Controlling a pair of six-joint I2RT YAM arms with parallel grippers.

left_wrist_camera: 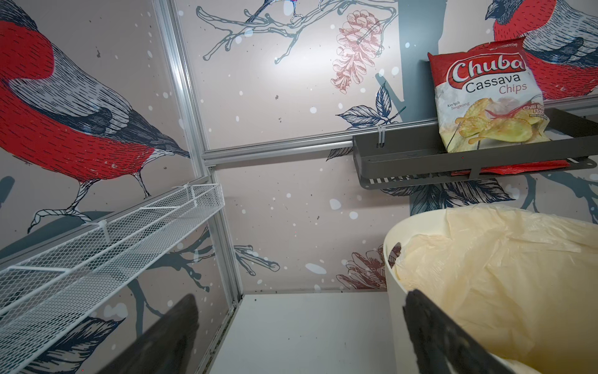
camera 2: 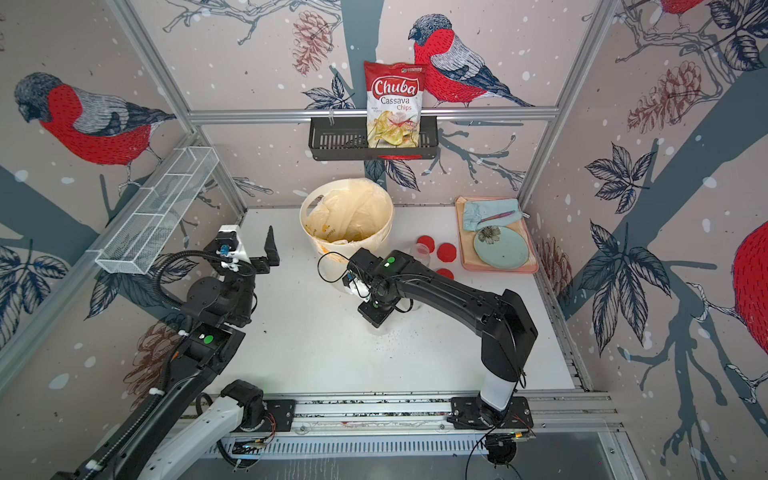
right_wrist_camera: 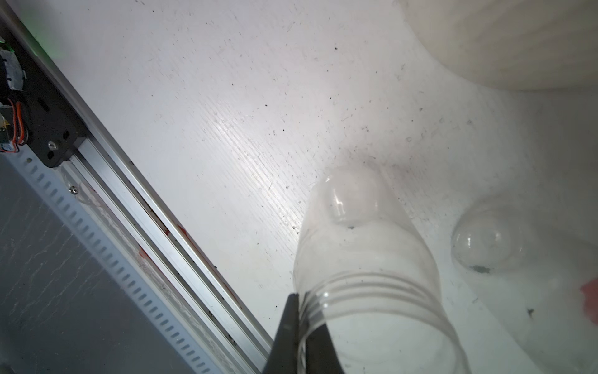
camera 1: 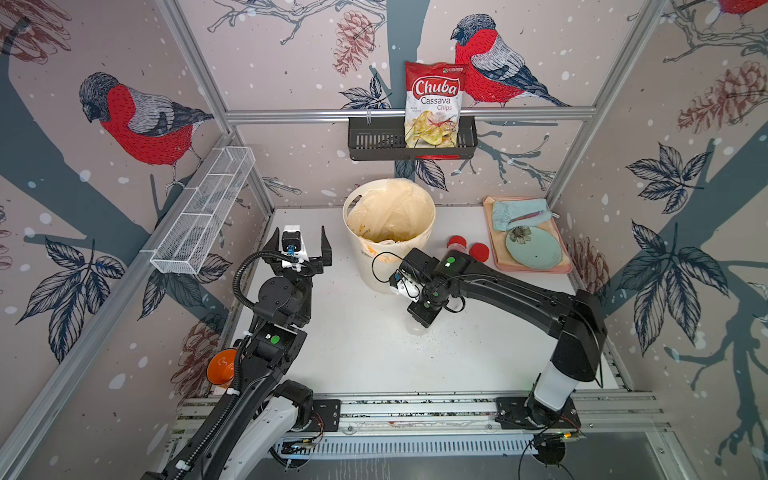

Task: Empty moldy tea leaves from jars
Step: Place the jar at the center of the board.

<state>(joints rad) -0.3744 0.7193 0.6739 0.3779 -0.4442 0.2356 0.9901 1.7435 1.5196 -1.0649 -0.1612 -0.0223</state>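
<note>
Right end effector [right_wrist_camera: 302,330] was closed on a lidless jar's [right_wrist_camera: 365,259] threaded rim, low beside the bin [camera 1: 433,216], presumably for tipping; only leaf specks [right_wrist_camera: 351,227] were seen inside. Left end effector [camera 1: 300,243] was held open, empty.

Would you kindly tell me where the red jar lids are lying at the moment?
In a top view the three red lids lie loose on the white table on the robot's right side, between the white bin and the pink tray.

White table [camera 1: 353,353]: bin [camera 1: 370,270], tray [camera 1: 536,268], red lids [camera 1: 478,251], jar [camera 2: 420,252].
</note>
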